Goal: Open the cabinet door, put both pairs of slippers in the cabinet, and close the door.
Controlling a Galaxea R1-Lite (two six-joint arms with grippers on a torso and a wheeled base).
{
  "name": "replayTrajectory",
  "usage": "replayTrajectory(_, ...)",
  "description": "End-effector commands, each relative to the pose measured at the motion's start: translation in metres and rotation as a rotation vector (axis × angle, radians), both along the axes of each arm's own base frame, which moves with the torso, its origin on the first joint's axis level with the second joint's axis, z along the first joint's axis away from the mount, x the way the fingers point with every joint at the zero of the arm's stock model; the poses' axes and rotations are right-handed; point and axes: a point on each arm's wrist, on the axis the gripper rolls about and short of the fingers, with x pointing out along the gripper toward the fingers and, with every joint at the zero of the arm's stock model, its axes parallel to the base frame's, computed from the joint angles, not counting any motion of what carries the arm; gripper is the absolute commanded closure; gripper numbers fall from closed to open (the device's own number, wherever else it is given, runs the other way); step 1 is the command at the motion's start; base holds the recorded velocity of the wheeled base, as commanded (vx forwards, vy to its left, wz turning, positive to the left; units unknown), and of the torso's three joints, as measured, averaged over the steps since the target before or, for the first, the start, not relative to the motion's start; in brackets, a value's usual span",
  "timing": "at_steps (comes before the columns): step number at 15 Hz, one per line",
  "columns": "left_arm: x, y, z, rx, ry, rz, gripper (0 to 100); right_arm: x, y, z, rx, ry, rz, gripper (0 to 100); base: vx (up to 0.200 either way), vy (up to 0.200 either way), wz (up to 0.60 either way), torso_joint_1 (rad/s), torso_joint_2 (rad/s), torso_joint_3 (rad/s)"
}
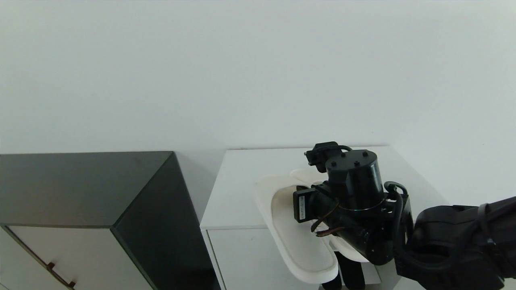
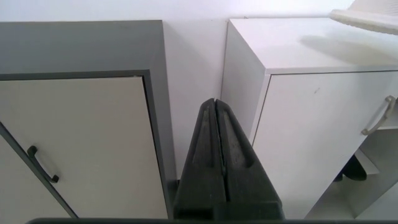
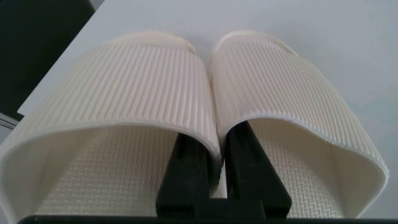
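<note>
Jaws together; grey cabinet (image 2: 81, 118) beside white cabinet (image 2: 311, 124).

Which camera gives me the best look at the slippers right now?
The right wrist view: both slippers sit side by side, the right gripper with one of its jaws under each strap. The head view has them partly behind the arm, over the white cabinet. The left wrist view catches one edge.

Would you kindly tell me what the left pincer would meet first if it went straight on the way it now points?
Most likely the bare wall in the gap between the dark cabinet and the white cabinet; the shut left pincer aims there, though depth is unclear.
</note>
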Motion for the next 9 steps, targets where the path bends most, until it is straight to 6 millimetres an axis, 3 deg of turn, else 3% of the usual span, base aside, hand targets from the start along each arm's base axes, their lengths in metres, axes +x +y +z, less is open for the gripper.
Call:
replayTrajectory(1, 0.0000, 0.0000, 0.0000, 0.001, 0.000, 0.000, 100, -0.0011, 0.0000, 0.0011, 0.002, -0.002, 0.002, 100, 0.000, 0.000, 0.00, 0.000, 0.00, 0.000)
replayTrajectory(9, 0.0000, 0.0000, 0.0000, 0.001, 0.000, 0.000, 100, -0.0016, -0.0007, 0.0013, 0.002, -0.002, 0.002, 100, -0.200, 0.000, 0.00, 0.004, 0.00, 0.003)
